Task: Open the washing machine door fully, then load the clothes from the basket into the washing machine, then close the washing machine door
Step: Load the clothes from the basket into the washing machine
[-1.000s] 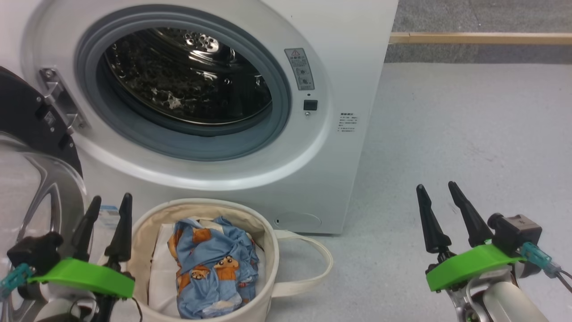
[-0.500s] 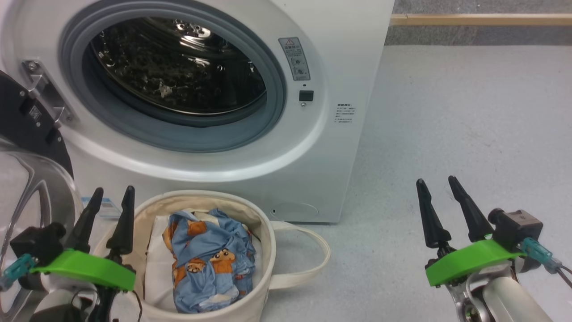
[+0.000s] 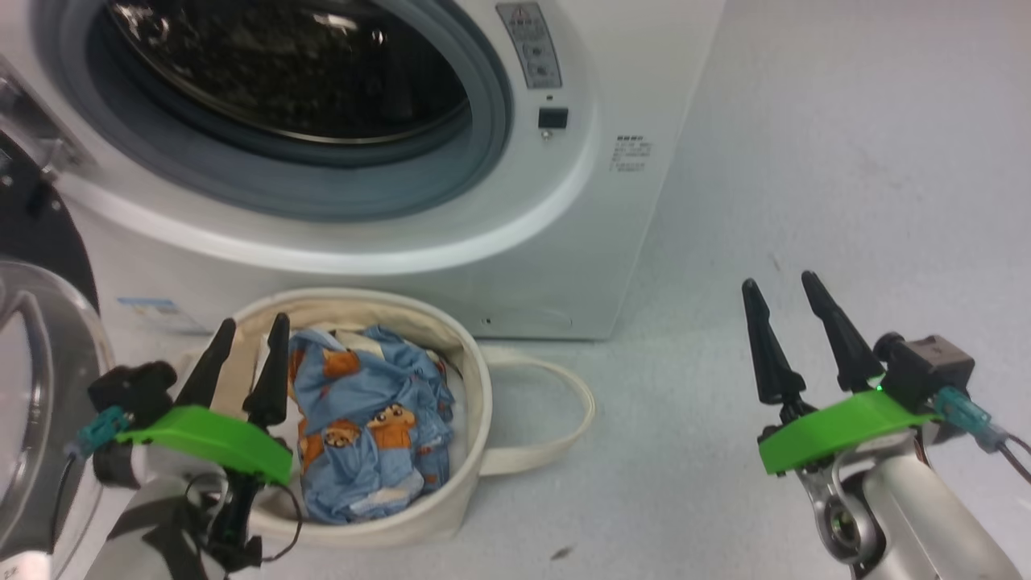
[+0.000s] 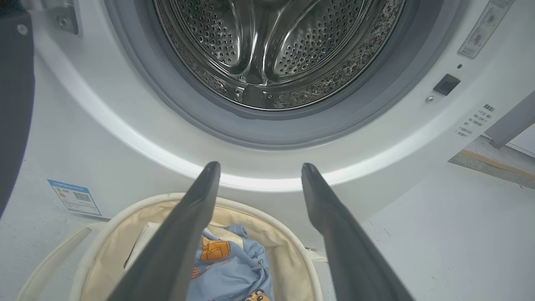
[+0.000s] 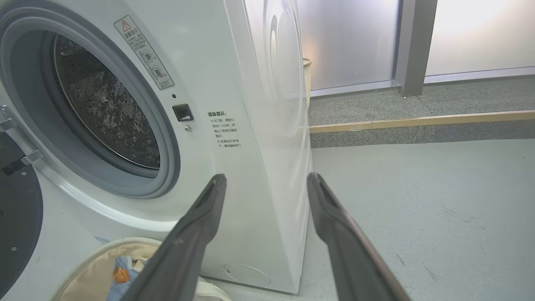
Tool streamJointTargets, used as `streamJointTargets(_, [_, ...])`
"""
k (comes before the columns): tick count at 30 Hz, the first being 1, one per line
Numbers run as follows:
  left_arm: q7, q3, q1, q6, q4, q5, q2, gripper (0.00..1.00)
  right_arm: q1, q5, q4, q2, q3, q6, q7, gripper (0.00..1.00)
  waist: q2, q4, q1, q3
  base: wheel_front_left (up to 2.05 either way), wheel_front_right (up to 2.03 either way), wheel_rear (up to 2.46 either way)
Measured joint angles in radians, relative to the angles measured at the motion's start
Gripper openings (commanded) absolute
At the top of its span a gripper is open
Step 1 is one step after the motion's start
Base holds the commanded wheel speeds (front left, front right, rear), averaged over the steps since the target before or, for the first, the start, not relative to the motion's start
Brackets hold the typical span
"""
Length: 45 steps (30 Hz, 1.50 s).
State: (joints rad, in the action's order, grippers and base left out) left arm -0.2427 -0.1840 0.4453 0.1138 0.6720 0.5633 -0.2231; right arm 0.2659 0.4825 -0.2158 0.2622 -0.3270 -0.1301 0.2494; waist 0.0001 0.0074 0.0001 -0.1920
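clothes (image 3: 366, 419) | crumpled light blue, orange-brown bears | in basket (image 3: 471, 379)

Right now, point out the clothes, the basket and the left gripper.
the clothes (image 3: 370, 419), head view, middle of the bear-print fabric.
the basket (image 3: 482, 403), head view, its right rim.
the left gripper (image 3: 254, 321), head view, midway between its open fingertips.

The left hand (image 4: 260, 166), fingers (image 4: 184, 234) apart, hangs above the basket (image 4: 113, 242) holding the clothes (image 4: 238, 267), before the washing machine (image 4: 104, 138).
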Motion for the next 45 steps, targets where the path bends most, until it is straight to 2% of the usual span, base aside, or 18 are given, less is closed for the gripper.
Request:
streamJointTargets(5, [-0.006,-0.014,0.081,0.010,0.123,0.020,0.039,1.00,0.042,-0.017,0.003,0.000,-0.010,0.000,0.000,1.00,0.0000,-0.012,0.0001,-0.073,0.00,0.00,0.00])
streamJointTargets(14, [-0.006,-0.112,0.214,0.011,0.332,0.062,0.046,1.00,0.132,-0.030,0.004,0.007,-0.035,0.000,0.000,1.00,-0.0001,-0.043,0.0001,-0.199,0.00,0.00,0.00])
streamJointTargets(27, [0.002,-0.253,0.314,0.011,0.444,0.182,0.031,1.00,0.277,-0.034,-0.011,0.085,-0.086,0.000,0.000,1.00,-0.0001,-0.058,-0.0001,-0.337,0.00,0.00,0.00])
streamJointTargets(33, [0.124,-0.331,0.388,0.011,0.503,0.211,0.023,1.00,0.305,-0.044,0.010,0.097,-0.069,0.000,0.000,1.00,-0.0001,-0.066,0.0001,-0.415,0.00,0.00,0.00])
streamJointTargets(35, [0.133,-0.341,0.407,0.011,0.519,0.216,0.014,1.00,0.306,-0.052,0.021,0.100,-0.059,0.000,0.000,1.00,-0.0001,-0.069,0.0001,-0.440,0.00,0.00,0.00])
streamJointTargets(37, [0.198,-0.350,0.436,0.011,0.563,0.233,0.000,1.00,0.306,-0.061,0.036,0.100,-0.050,0.000,0.000,1.00,-0.0001,-0.077,0.0000,-0.471,0.00,0.00,0.00])
streamJointTargets(40, [0.238,-0.353,0.458,0.011,0.590,0.240,-0.012,1.00,0.306,-0.069,0.049,0.099,-0.039,0.000,0.000,1.00,-0.0001,-0.089,0.0000,-0.497,0.00,0.00,0.00])
streamJointTargets(45, [0.297,-0.371,0.485,0.011,0.601,0.239,-0.022,1.00,0.305,-0.079,0.070,0.098,-0.019,0.000,0.000,1.00,-0.0001,-0.108,-0.0001,-0.528,0.00,0.00,0.00])
